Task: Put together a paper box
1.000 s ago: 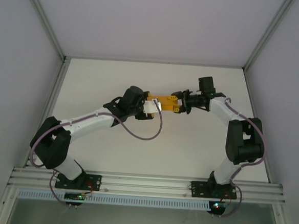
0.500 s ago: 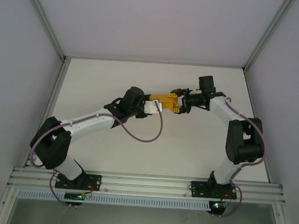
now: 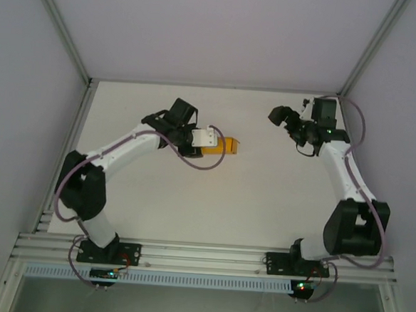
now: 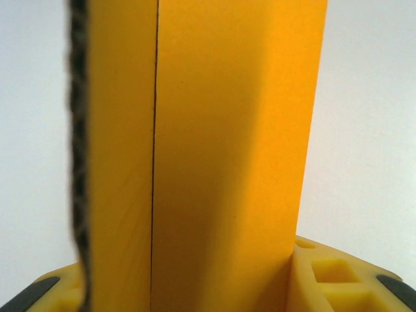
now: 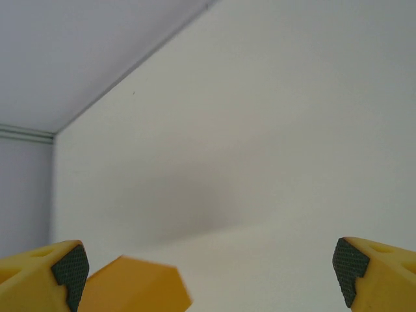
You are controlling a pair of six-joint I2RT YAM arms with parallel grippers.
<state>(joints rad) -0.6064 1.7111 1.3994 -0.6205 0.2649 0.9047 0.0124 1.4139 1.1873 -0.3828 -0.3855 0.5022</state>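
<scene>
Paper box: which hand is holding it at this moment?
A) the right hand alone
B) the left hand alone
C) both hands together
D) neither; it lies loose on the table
B: the paper box is clamped in the left hand, while the right hand stands open and well apart from it, off to the right.

Plain orange-yellow paper box point(image 4: 221, 130), yellow right gripper point(image 5: 209, 268) (black textured pads point(image 5: 71, 268)), white table point(image 3: 262, 195), purple cables point(image 3: 207, 168)
</scene>
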